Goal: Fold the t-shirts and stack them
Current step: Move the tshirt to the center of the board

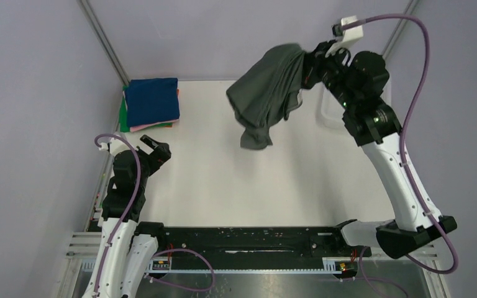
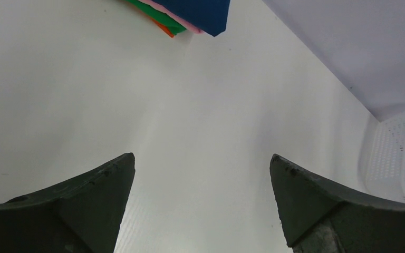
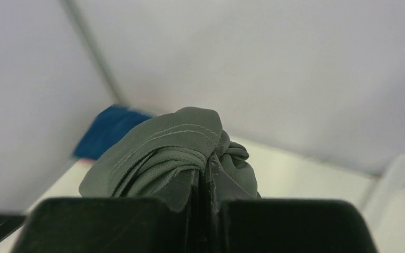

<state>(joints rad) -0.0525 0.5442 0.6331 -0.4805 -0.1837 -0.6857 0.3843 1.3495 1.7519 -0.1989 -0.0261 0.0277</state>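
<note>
Pinching the dark grey-green t-shirt [image 1: 267, 93] tight in the right gripper [image 1: 309, 64], upper middle of the overhead frame, cloth dangling over the white table [image 1: 223, 180]. Over at mid-left, left gripper [image 1: 151, 149] spread wide, gripping nothing. Upper left: folded stack [image 1: 152, 102], navy blue on top.

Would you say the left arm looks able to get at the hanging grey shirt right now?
Probably yes: the left gripper is open and empty, and only bare table lies between it and the grey shirt dangling from the shut right gripper.
</note>
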